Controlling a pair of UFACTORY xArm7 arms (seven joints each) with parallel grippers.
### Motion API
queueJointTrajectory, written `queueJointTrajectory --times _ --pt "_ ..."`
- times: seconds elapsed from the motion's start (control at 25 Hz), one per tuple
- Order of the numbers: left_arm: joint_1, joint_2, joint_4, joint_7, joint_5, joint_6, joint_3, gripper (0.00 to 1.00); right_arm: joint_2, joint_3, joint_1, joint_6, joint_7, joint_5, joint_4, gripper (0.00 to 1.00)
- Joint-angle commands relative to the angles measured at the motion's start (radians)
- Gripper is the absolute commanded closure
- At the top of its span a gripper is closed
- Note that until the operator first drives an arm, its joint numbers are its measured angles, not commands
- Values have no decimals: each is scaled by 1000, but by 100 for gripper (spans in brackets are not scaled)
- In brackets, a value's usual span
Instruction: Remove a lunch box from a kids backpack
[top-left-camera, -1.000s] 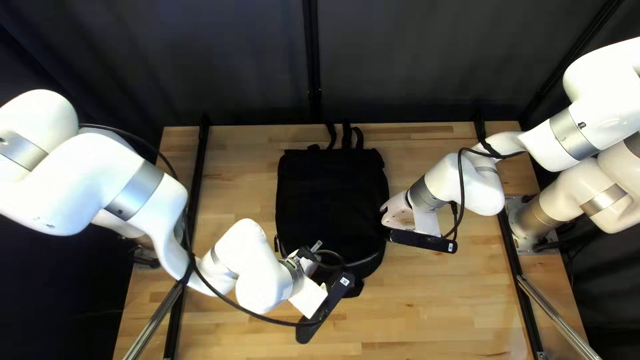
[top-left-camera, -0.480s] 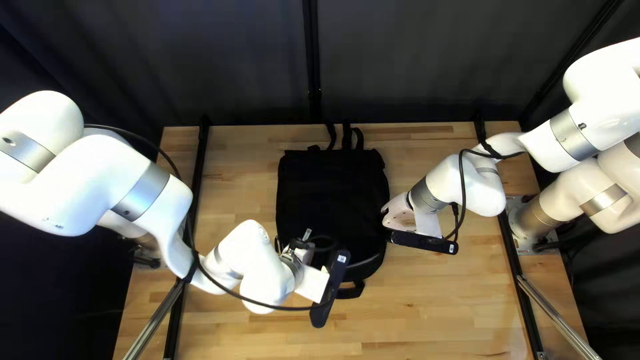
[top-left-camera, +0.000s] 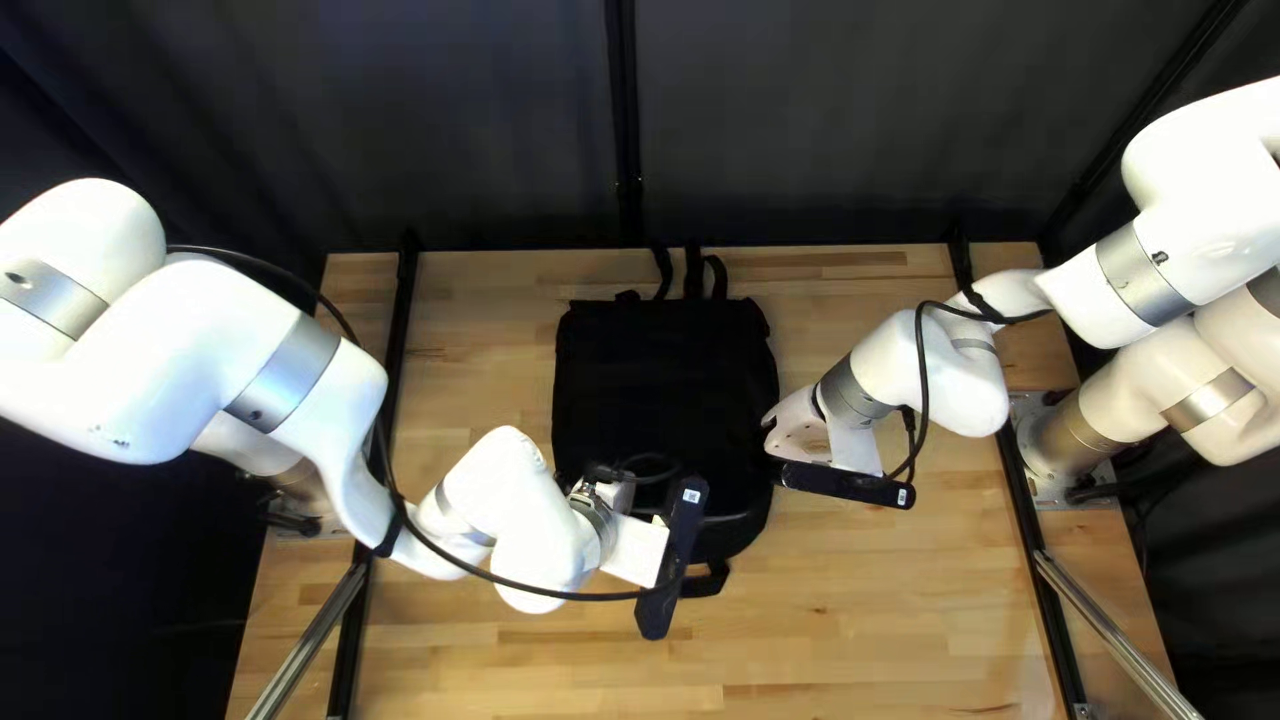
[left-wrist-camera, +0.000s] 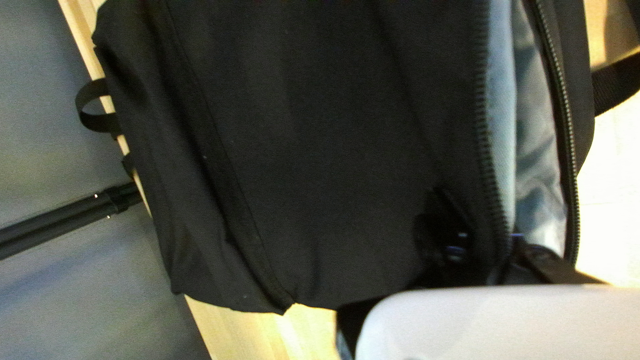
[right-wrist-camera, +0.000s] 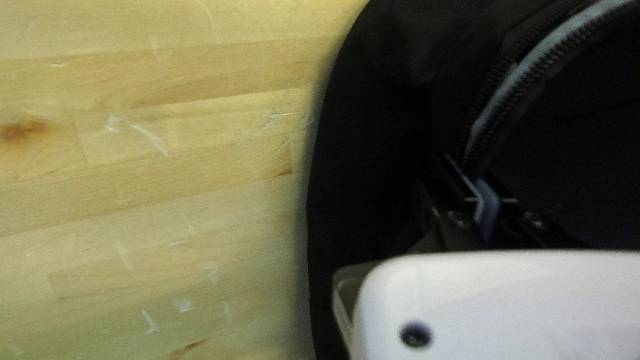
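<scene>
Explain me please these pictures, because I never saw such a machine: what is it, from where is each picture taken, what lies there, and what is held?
The machine is a robot with two white arms, left and right, each ending in a gripper, a kind of two-fingered hand. One camera looks down at a slant over the wooden table; the other two sit on the arms' wrists and look along the grippers. On the table lies a black backpack, its zipper partly open, showing blue-grey lining. The right gripper seems to pinch the backpack's edge. The left gripper is at the zipper's edge, but whether it holds anything is unclear.
</scene>
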Motion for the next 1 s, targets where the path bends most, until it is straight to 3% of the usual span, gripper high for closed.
queueJointTrajectory --times 0.04,0.24,0.4,0.6,0.8,1.0 --pt "14 -23 8 44 -46 -10 14 100 -64 56 -68 90 110 -124 0 0" --pt "18 -5 106 99 -145 18 20 100 -209 214 -197 381 368 -341 64 0" --pt "50 30 204 196 -294 19 43 100 -274 302 -207 548 509 -401 121 0" --pt "96 72 288 316 -433 4 67 100 -253 395 -186 692 653 -428 235 0" --pt "138 26 212 366 -499 -65 97 100 -221 452 -170 785 727 -451 324 0" --pt "168 -35 91 393 -557 -169 128 100 -214 484 -163 802 772 -474 330 0"
